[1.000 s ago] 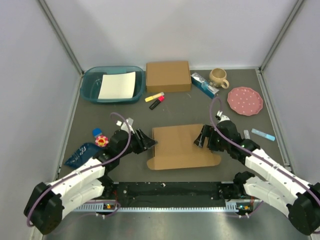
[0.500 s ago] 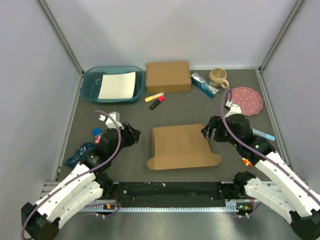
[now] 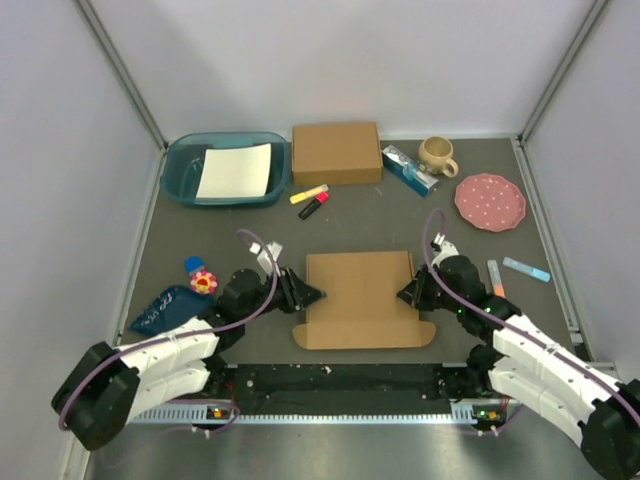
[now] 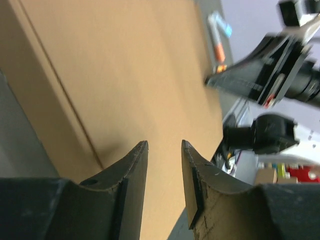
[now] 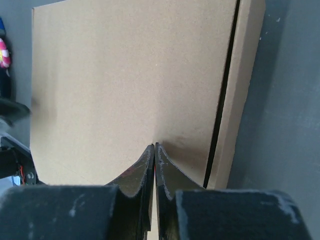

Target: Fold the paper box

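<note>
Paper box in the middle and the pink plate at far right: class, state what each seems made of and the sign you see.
The paper box: plain brown cardboard, matt and faintly speckled in the right wrist view, with straight scored crease lines.
The plate: pink with pale dots and a smooth surface. It could be ceramic or plastic; the look leaves it open.
</note>
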Controlling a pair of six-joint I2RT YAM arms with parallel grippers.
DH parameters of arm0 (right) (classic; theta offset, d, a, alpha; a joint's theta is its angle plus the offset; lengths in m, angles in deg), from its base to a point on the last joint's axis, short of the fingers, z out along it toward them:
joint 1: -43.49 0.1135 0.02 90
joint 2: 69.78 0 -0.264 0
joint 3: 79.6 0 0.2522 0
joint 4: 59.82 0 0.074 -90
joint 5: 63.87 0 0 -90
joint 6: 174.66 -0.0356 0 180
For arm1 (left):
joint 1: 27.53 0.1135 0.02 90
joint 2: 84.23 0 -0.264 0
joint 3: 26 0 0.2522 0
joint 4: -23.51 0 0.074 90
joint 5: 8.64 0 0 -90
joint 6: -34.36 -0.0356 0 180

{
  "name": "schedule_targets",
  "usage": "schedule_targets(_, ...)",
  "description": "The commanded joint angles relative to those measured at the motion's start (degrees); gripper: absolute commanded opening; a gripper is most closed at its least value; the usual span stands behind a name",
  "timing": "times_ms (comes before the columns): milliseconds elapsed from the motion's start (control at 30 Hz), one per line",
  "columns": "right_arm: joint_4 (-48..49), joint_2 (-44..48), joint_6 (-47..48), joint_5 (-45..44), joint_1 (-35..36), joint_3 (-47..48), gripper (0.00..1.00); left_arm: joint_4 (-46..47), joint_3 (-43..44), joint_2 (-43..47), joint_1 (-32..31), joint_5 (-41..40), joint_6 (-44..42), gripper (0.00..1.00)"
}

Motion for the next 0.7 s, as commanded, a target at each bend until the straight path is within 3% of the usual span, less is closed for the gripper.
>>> schedule_targets(0, 2.9, 1.2, -1.3, 1.9, -0.1, -3.3, 0.02, 9.2, -4.8, -0.7, -2.4, 4.1, 1.2, 0.38)
schedule_targets(300, 2.3, -4.2, -2.1, -0.6, -0.1, -6.1, 0.01, -8.3, -5.4, -3.3, -3.7, -8.0, -5.3, 0.36)
schedule_targets(400, 2.4, -3.0, -1.5, 0.5, -0.1, -3.9, 0.04, -11.1, -3.3, 0.3, -3.6, -11.5, -7.2, 0.36)
schedule_targets(500, 1.1, 2.9, -0.4, -0.9, -0.1, 0.7, 0.18, -16.6, 2.1, 8.9, -3.5, -19.6, -8.5, 0.42)
schedule_targets(633, -2.8, 7.5, 1.8, -4.4, -0.2, 7.5, 0.54, -18.9, 6.7, 17.8, -3.1, -27.3, -10.2, 0.51)
schedule_targets(667, -3.8, 7.5, 2.3, -5.3, -0.2, 9.7, 0.59, -19.3, 7.2, 18.8, -3.1, -28.7, -10.2, 0.52)
